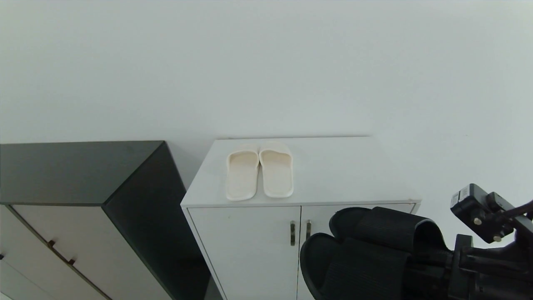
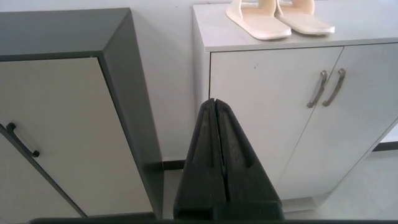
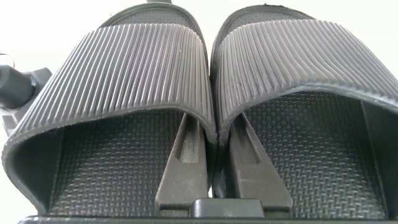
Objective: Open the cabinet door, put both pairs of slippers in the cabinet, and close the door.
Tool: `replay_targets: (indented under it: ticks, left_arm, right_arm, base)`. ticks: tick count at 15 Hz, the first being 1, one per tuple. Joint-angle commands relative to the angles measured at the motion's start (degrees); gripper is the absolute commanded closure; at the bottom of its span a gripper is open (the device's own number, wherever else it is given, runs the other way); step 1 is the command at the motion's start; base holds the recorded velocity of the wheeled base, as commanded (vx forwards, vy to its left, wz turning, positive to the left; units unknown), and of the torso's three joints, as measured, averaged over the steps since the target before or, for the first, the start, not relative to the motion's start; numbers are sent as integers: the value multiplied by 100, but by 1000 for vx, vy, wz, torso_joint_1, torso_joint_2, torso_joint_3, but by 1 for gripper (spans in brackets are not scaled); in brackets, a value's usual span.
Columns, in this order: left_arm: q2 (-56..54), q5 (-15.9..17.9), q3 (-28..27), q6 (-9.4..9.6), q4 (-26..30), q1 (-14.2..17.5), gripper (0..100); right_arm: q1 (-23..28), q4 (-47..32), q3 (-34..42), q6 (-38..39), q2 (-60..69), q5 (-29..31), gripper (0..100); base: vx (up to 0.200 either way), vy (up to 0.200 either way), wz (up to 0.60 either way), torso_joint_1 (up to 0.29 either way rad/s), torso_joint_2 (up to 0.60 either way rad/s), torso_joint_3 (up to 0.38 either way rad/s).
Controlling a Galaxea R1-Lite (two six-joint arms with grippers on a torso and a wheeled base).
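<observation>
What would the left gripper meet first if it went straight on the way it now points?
Most likely the left door of the white cabinet, near its outer edge. The shut left gripper points at it, though depth is hard to judge.

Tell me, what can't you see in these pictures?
- Inside the white cabinet: hidden by its shut doors, head and left wrist views.
- Black slippers: partly cut off by the head view's bottom edge.
- Cream slippers: far ends cut off by the left wrist view's top edge.
</observation>
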State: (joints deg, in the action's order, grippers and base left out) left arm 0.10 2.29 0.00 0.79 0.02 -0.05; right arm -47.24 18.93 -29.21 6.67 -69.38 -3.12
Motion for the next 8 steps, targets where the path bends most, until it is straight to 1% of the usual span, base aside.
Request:
replay_targets:
  ticks: [1, 4, 8]
  left_arm:
    - [-1, -1, 0, 0, 6, -4, 100]
    - [-1, -1, 0, 0, 6, -4, 100]
    - [-1, -1, 0, 0, 6, -4, 100]
  right_arm:
    - [-5, -4, 38, -25, -23, -4, 100]
    - [-5, -4, 73, -78, -32, -4, 100]
    - [-5, -4, 91, -87, -41, -4, 100]
  base:
    - [0, 0, 0, -71, 188, 95]
    - [0, 0, 0, -159, 372, 202]
    - [0, 0, 0, -227, 524, 298]
